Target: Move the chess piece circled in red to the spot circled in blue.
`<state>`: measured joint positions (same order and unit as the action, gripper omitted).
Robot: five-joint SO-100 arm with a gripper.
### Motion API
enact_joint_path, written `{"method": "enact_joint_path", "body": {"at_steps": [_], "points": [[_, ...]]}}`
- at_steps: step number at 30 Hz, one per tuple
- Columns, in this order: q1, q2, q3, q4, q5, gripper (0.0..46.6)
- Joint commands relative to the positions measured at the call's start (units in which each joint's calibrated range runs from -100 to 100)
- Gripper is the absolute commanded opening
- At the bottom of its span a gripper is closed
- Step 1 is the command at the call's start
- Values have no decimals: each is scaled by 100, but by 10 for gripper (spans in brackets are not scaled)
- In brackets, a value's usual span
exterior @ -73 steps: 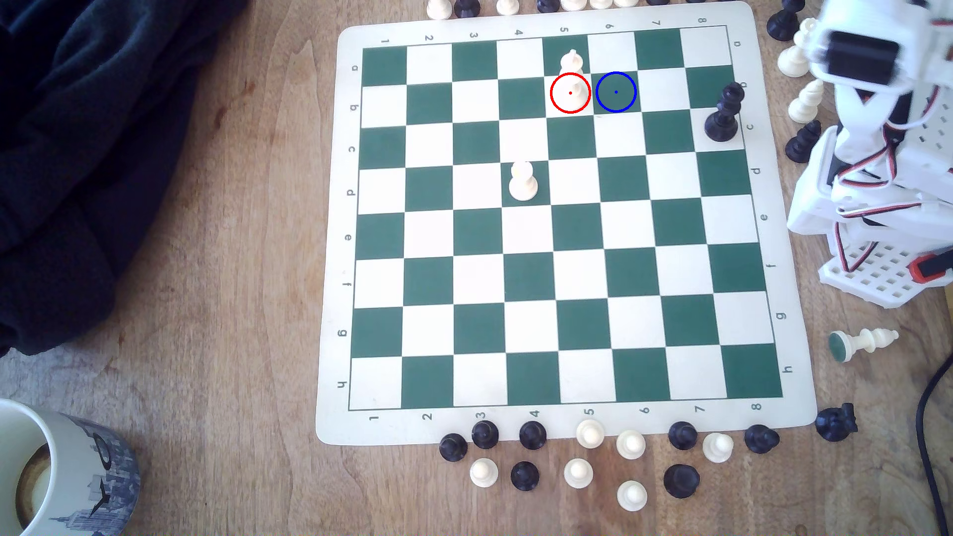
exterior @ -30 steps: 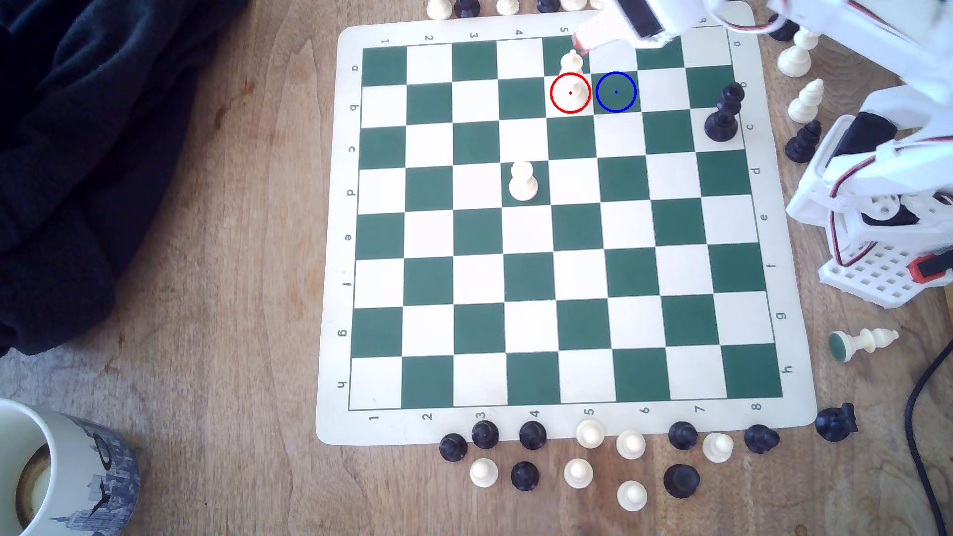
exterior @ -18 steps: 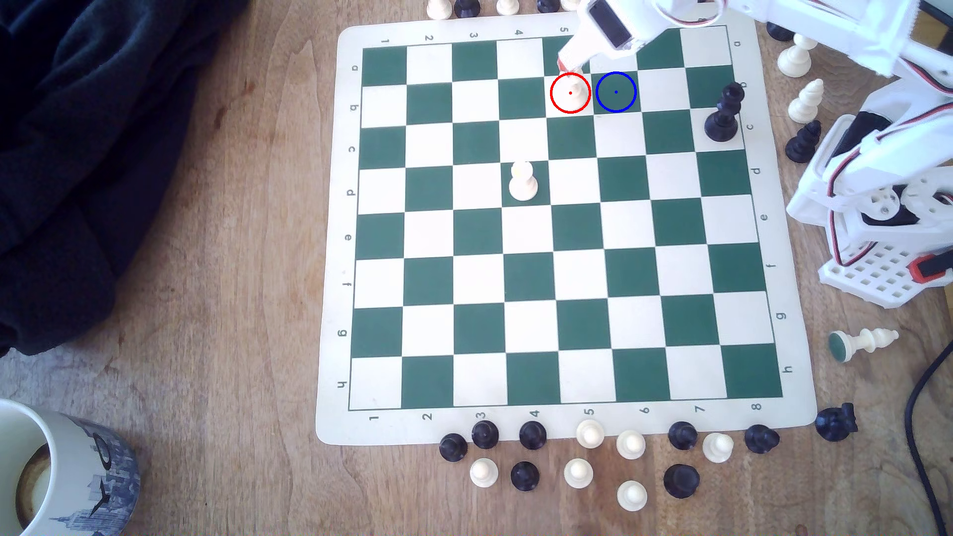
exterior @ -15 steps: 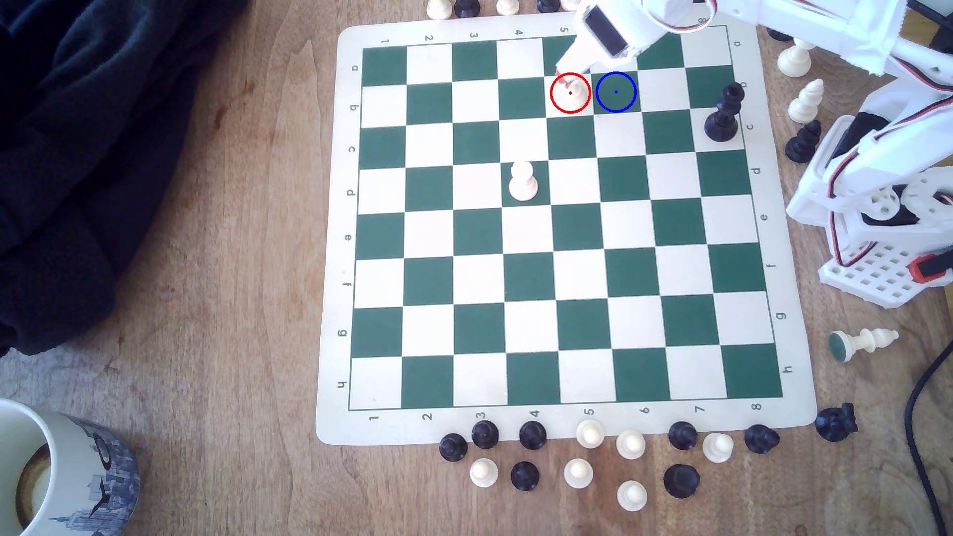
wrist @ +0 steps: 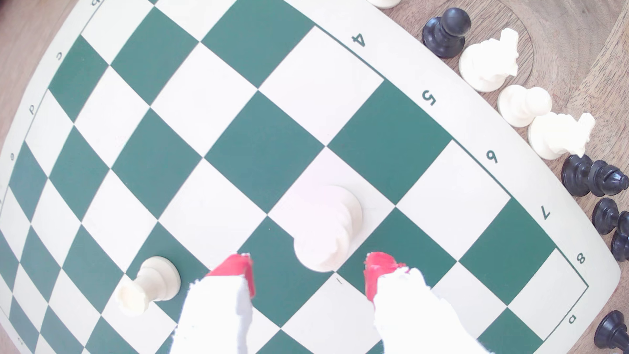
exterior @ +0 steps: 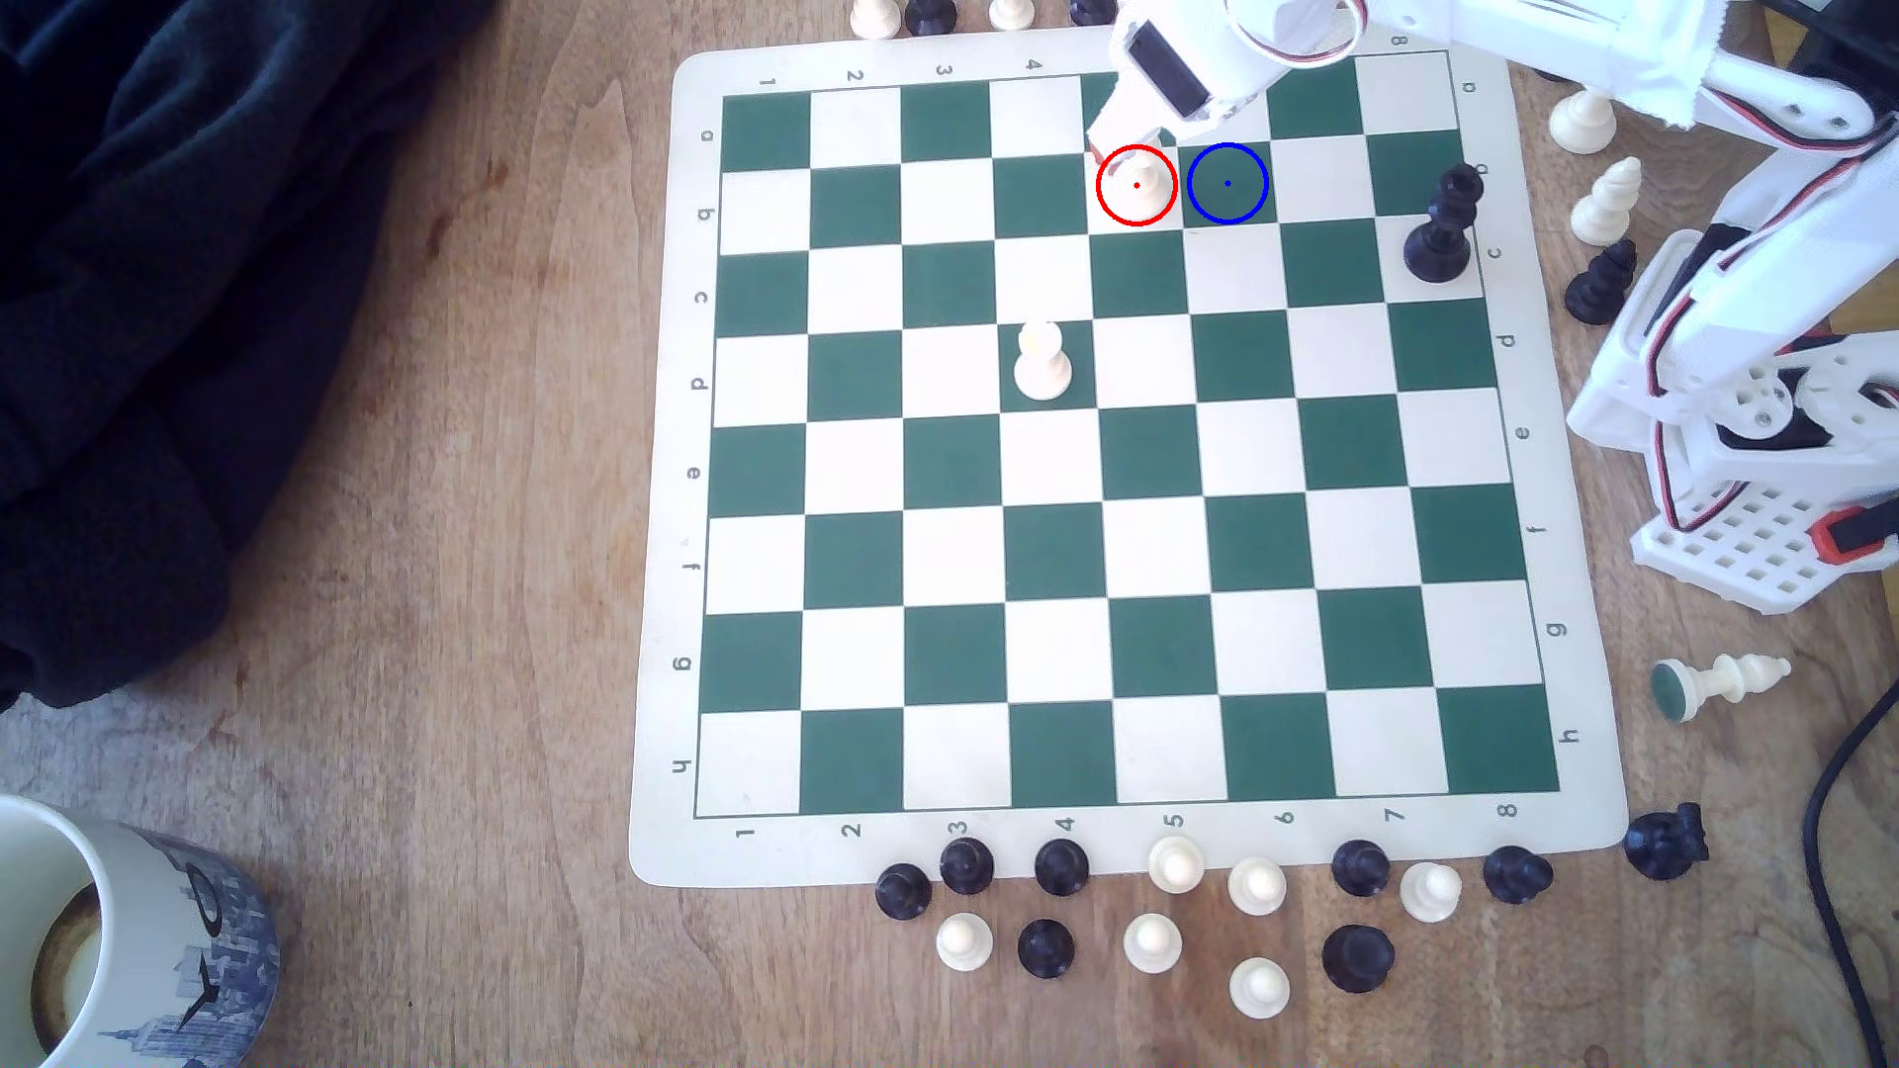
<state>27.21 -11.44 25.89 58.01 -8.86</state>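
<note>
Your gripper [wrist: 308,272] hovers with red-tipped fingers [wrist: 238,272] spread either side of the chess piece [wrist: 328,231], which stands upright on its red-ringed white square, just beside the spot [exterior: 1227,184]

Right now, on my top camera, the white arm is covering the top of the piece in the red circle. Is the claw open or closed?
Observer: Open. On the wrist view the gripper has one red-tipped finger on each side of the chess piece, with a gap on both sides.
Operator: Is the piece standing up straight?
Observer: It looks upright, with its wide base flat on its white square.
Operator: Is anything hiding behind the arm, past the board's edge?
Observer: Yes. Two white knights stand on the table there, with a white pawn between them.
</note>
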Motion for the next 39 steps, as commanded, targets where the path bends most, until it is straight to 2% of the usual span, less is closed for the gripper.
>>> {"method": "enact_joint_path", "body": {"at_steps": [1,15,39], "points": [[75,74,-504,-133,-10,179],[-121,490,-658,-346,-29,160],[-66,558,-830,-256,-5,131]]}}
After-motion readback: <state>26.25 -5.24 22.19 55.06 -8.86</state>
